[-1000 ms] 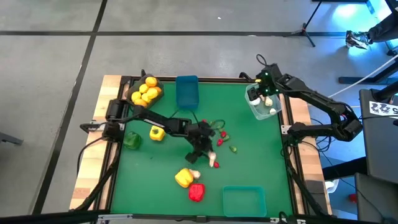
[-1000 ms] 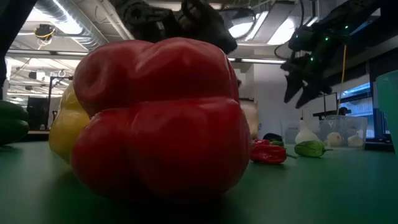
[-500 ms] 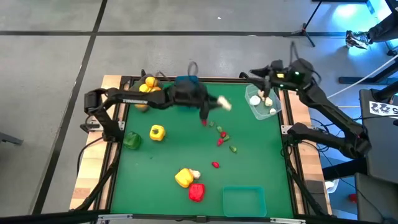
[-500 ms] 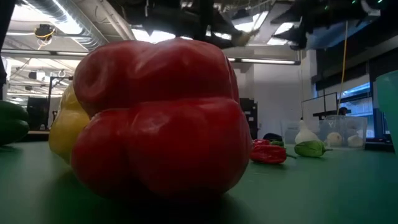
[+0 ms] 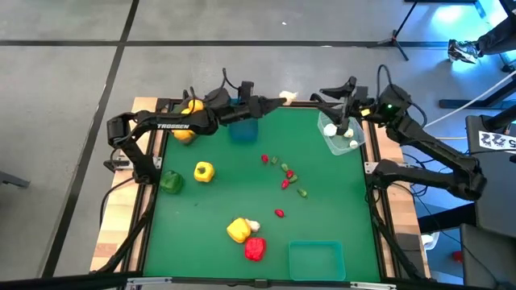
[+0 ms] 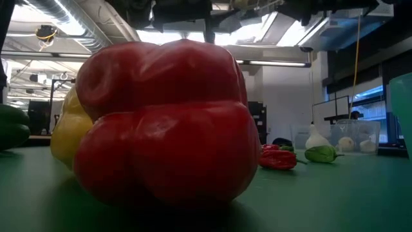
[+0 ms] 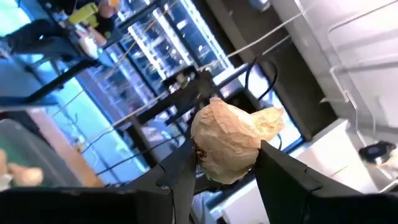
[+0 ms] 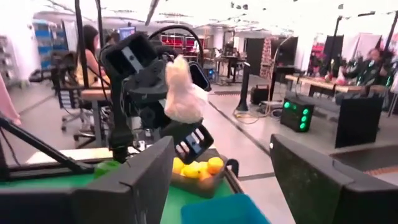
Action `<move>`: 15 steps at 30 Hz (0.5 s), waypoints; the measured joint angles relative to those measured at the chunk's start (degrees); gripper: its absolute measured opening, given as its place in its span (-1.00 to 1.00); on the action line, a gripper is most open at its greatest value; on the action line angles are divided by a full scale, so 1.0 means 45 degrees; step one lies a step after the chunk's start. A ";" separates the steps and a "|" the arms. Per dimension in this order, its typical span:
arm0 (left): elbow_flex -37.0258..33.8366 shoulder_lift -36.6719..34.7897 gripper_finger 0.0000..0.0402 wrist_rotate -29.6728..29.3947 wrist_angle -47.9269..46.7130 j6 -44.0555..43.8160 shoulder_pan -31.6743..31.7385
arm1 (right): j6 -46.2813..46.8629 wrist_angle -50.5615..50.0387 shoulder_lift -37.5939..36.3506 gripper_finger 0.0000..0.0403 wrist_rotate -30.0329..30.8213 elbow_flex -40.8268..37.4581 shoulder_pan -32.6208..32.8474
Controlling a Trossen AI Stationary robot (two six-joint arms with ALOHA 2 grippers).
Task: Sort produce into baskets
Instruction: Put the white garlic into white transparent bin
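Observation:
My left gripper (image 5: 278,99) is high over the table's far edge, between the blue bin (image 5: 242,123) and the clear bin (image 5: 339,134). It is shut on a white garlic piece (image 5: 287,97). My right gripper (image 5: 325,97) is open and empty just to the right of it, pointing at it. In the right wrist view my open right gripper (image 8: 217,155) faces the garlic (image 8: 184,93). Yellow fruits (image 5: 188,121) lie in the dark grey bin. The clear bin holds garlic pieces (image 5: 347,138). My left gripper pinches the garlic piece's round body (image 7: 208,149) between its two fingers (image 7: 180,171). The fingers lie about level and point toward the table's right. The garlic is lifted clear, high above the table's far edge, with its pointed tip past the fingertips.
On the green mat lie a yellow pepper (image 5: 204,171), a green pepper (image 5: 170,183), another yellow pepper (image 5: 237,231) with a garlic piece (image 5: 253,225) beside it, a red pepper (image 5: 254,248) and several small red and green bits (image 5: 285,177). The teal bin (image 5: 316,259) stands near front.
My left gripper has lifted the garlic piece off the middle of the mat, carried it up and toward the far edge, and turned level toward the right arm. My right gripper has risen from over the clear bin and turned toward the table's left.

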 joint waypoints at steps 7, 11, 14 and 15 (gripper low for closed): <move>0.0000 0.0010 -0.26 -0.0461 0.0017 -0.0030 -0.0272 | -0.0502 0.1641 0.1149 0.47 0.1989 0.0002 0.1755; -0.0005 0.0010 -0.26 -0.0521 -0.0038 0.0037 -0.0328 | -0.0466 0.1711 0.1963 0.66 0.2365 0.0428 0.2215; -0.0005 0.0010 -0.26 -0.0566 -0.0043 0.0062 -0.0319 | -0.0495 0.1800 0.2498 0.73 0.2298 0.1119 0.2475; -0.0005 0.0010 -0.26 -0.0594 -0.0072 0.0073 -0.0319 | -0.0507 0.1801 0.2661 0.73 0.2235 0.1353 0.2519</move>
